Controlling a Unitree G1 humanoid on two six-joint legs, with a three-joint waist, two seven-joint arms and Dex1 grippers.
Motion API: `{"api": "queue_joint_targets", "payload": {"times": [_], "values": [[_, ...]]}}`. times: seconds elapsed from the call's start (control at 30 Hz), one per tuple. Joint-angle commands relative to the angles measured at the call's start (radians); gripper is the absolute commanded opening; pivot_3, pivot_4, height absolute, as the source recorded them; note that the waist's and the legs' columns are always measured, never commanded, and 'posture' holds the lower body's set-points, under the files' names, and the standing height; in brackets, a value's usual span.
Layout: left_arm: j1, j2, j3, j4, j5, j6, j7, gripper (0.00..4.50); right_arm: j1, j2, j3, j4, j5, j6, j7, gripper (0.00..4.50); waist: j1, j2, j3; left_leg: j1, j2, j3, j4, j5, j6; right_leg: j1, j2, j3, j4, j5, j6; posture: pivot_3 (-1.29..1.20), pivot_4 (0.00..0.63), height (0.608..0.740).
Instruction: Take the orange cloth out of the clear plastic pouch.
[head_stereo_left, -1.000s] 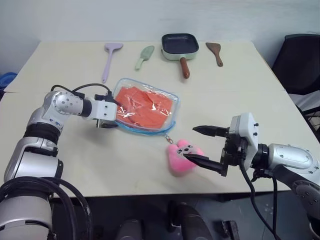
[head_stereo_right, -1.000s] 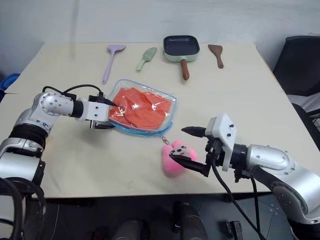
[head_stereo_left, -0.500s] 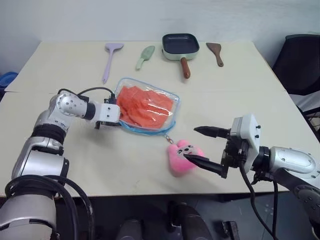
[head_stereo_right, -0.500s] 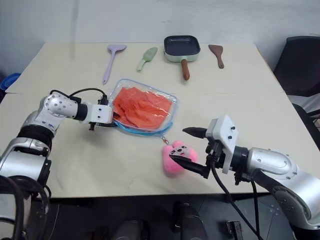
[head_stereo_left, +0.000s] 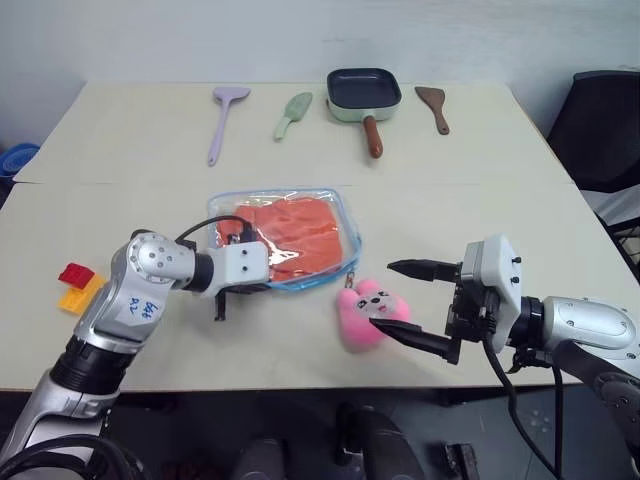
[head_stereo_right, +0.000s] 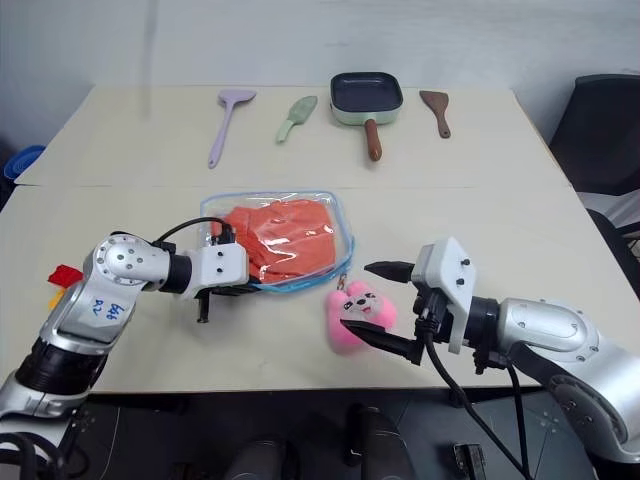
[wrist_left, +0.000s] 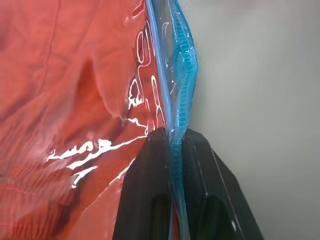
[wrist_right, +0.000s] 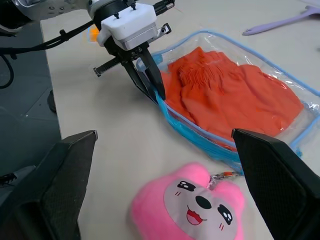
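The orange cloth (head_stereo_left: 295, 232) is still inside the clear plastic pouch (head_stereo_left: 335, 205), which lies flat near the middle of the table (head_stereo_left: 480, 190). A second ago the pouch sat farther from the robot, lying flat at an angle to the table edge; now it has been dragged nearer and a little to the left, and it lies squarer to the table edge. The left gripper (wrist_left: 171, 145) was wide open at the pouch's left end then — now its two black fingers are pinched tight on the blue zipper edge at the pouch's near-left corner, as the left wrist view shows plainly. The left arm has pulled back toward the robot with it. The right gripper (head_stereo_left: 398, 298) has not moved: it hovers over the near right part of the table with its fingers spread wide, holding nothing, the lower finger just beside the pink plush charm (head_stereo_left: 365, 313). The charm lies near the pouch's near-right corner. A red and a yellow toy brick (head_stereo_left: 76, 284) now show at the left edge — the left arm has moved and no longer hides them. At the far side lie a purple spatula (head_stereo_left: 222, 118), a green scoop (head_stereo_left: 291, 112), a small pan (head_stereo_left: 362, 98) and a brown spatula (head_stereo_left: 432, 105), unmoved.
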Motion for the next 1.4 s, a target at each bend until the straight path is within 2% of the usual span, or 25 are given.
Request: {"api": "queue_joint_targets", "payload": {"times": [0.03, 0.17, 0.33, 0.5, 0.9, 1.23, 1.33, 1.4], "values": [[0.008, 0.028, 0.001, 0.032, 0.037, -0.114, 0.060, 0.43, -0.013, -0.011, -0.005, 0.000, -0.008, -0.020, 0.019, 4.50, 0.000, 0.000, 0.000, 0.000, 0.000, 0.000, 0.000, 0.000, 0.000, 0.000, 0.000, 0.000, 0.000, 0.000, 0.000, 0.00, 0.150, 0.740], [-0.003, 0.035, -0.008, 0.172, 0.035, -0.328, 0.090, 0.43, -0.024, -0.008, 0.002, 0.008, -0.015, -0.019, 0.026, 4.50, -0.001, 0.000, 0.000, 0.000, 0.000, 0.000, 0.000, 0.000, 0.000, 0.000, 0.000, 0.000, -0.002, 0.000, 0.000, 0.00, 0.150, 0.740], [-0.079, 0.027, -0.045, 0.470, 0.068, -0.735, 0.143, 0.43, -0.036, -0.007, 0.007, 0.020, -0.025, -0.017, 0.039, 4.50, 0.001, 0.000, 0.000, 0.001, 0.001, 0.000, 0.000, 0.000, 0.001, 0.000, -0.002, -0.001, -0.001, 0.000, 0.000, 0.00, 0.150, 0.740], [-0.117, -0.005, -0.046, 0.592, 0.009, -0.897, 0.120, 0.43, -0.036, -0.010, -0.001, 0.024, -0.029, -0.013, 0.045, 4.50, 0.002, 0.000, 0.000, 0.000, 0.000, 0.000, 0.000, 0.000, 0.001, 0.000, -0.002, -0.002, 0.000, 0.000, 0.000, 0.00, 0.150, 0.740], [-0.001, 0.034, 0.001, 0.385, -0.129, -0.967, 0.046, 0.43, -0.001, -0.028, -0.039, 0.015, -0.022, -0.013, 0.053, 4.50, 0.000, 0.000, 0.000, 0.000, 0.001, -0.001, 0.000, 0.000, 0.001, 0.000, -0.002, -0.002, 0.000, 0.000, 0.000, 0.00, 0.150, 0.740], [-0.037, 0.022, -0.018, 0.444, -0.060, -0.956, 0.060, 0.43, 0.003, -0.028, -0.034, 0.013, -0.031, -0.019, 0.056, 4.50, 0.001, 0.000, 0.000, 0.000, 0.000, -0.001, 0.000, 0.000, 0.001, 0.000, -0.001, -0.002, -0.001, 0.000, 0.000, 0.00, 0.150, 0.740], [-0.035, 0.032, -0.010, 0.448, -0.078, -0.931, 0.038, 0.98, 0.004, -0.032, -0.031, 0.015, -0.042, -0.023, 0.060, 4.50, 0.000, 0.000, 0.000, 0.000, 0.000, -0.001, 0.000, 0.000, 0.001, 0.000, -0.001, -0.002, 0.000, 0.000, 0.000, 0.00, 0.150, 0.740], [-0.025, 0.042, 0.001, 0.431, -0.093, -0.912, 0.031, 1.57, 0.006, -0.035, -0.032, 0.019, -0.048, -0.026, 0.068, 4.50, 0.000, 0.000, 0.000, 0.000, 0.000, -0.001, 0.000, 0.000, 0.001, 0.000, -0.001, -0.002, 0.000, 0.000, 0.000, 0.00, 0.150, 0.740]]}}
